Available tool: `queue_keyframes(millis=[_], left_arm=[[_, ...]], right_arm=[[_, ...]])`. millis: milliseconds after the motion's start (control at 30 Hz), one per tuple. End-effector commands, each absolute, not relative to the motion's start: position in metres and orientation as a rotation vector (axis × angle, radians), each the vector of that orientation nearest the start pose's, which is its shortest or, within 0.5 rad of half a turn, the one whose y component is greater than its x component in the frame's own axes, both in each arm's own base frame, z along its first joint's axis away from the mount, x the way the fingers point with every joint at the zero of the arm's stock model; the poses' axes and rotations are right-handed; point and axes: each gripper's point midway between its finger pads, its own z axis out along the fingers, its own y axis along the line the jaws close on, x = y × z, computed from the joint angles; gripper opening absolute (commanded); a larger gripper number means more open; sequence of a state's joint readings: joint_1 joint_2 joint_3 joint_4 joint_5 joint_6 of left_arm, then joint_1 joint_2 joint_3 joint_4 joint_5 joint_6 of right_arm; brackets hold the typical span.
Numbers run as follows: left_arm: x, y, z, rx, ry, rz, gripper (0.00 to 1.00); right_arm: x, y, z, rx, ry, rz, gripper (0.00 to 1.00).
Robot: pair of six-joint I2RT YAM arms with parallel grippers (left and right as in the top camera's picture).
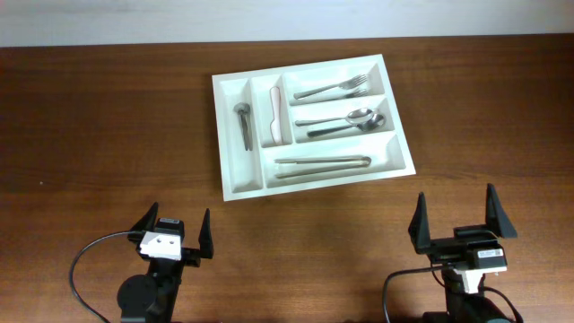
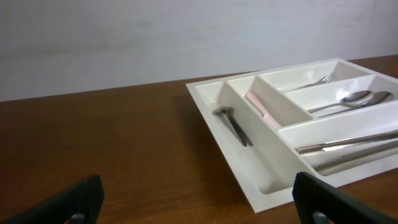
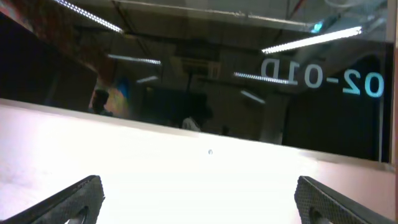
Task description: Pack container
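The container (image 1: 240, 185) is a large white cutlery tray lying slightly askew at the table's middle back. Its two narrow compartments hold a dark grey utensil (image 1: 244, 124) and a pale pink-handled piece (image 1: 276, 118). The long ones hold forks (image 1: 334, 89), spoons (image 1: 341, 122) and long steel pieces (image 1: 321, 163). My left gripper (image 1: 175, 226) stands open near the front edge, left of the tray, nothing between its fingers. In the left wrist view the container (image 2: 221, 134) lies ahead and right of the open left gripper (image 2: 199, 205). My right gripper (image 1: 456, 215) is open and empty at the front right. The right wrist view shows the right gripper (image 3: 202, 205) but not the container.
Bare brown wood table (image 1: 108, 135) surrounds the tray. A pale wall (image 2: 124, 43) rises behind the table's far edge. The right wrist view looks at a bright surface and a dark window with reflected ceiling lights (image 3: 305, 40). Black cables (image 1: 85, 256) trail by the arm bases.
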State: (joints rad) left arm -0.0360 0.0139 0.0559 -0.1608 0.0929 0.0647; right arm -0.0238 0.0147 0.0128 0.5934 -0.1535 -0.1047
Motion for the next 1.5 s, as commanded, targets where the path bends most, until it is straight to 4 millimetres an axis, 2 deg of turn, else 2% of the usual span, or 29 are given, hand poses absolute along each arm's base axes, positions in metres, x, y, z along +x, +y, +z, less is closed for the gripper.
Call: queue_keyframes(millis=[0,133,367,533,733,1467], left_arm=[[0.241,-0.021,0.156,0.154,1.68,-0.03,0.99],[0.241,-0.021,0.156,0.155,1.68,-0.031,0.99],[0.241,-0.021,0.156,0.154,1.68,-0.03,0.99],[0.241,-0.021,0.156,0.154,1.68,-0.031,0.99],[0.241,-0.021,0.156,0.154,1.68,-0.03,0.99],[0.241,-0.021,0.156,0.154,1.68,-0.031,0.99]], right_arm=[[0.208,0.017,0.307,-0.146,0.997,-0.048,0.99],[0.22,0.014,0.285,-0.134,1.101,-0.049,0.99],[0.24,0.013,0.229,-0.138,1.341,-0.032,0.99],[0.246,0.013,0.191,-0.141,1.498,-0.021,0.99],[0.245,0.016,0.159,-0.155,1.629,0.009,0.99],[0.246,0.014,0.158,-0.146,1.633,-0.002,0.99]])
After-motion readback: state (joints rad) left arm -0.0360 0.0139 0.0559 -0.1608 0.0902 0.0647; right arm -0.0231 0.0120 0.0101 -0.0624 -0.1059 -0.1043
